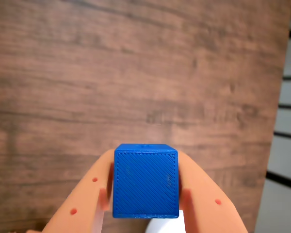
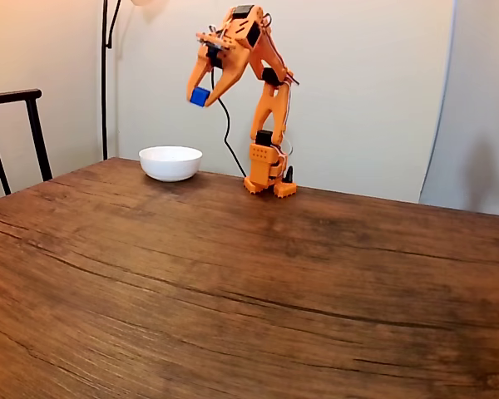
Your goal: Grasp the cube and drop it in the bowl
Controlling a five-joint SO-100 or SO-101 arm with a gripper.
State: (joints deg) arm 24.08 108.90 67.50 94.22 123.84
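The tool point(image 2: 201, 94) is closed on the cube point(image 2: 200, 96), which sits pinched between the two orange fingers point(image 1: 203, 194) near the bottom centre of the wrist view. There the blue cube point(image 1: 145, 180) shows its ridged face squarely, with a finger pressed against each side and bare wooden desk point(image 1: 111, 73) far beneath it.

In the fixed view the arm point(image 2: 266, 100) stands at the far edge of the desk point(image 2: 249, 274), upper centre of the frame, folded high with its tool pointing down and toward the left. The cube hangs in the air, well clear of the wood. The bowl point(image 2: 170, 162) rests on the desk lower in the frame and a little to the left of the cube, near the arm's base point(image 2: 268, 174). A dark chair point(image 2: 17, 133) stands at the left edge and a lamp pole point(image 2: 104, 75) rises behind the bowl.

The grasp looks done, and the step in hand is the carry: the cube is lifted but appears not yet over the bowl's opening, sitting just to the right of its rim in the fixed view, though depth is hard to judge. The next move calls for swinging the tool a little further left until the cube hangs above the bowl's middle, perhaps lowering somewhat, then opening the fingers so it falls inside rather than clipping the rim.
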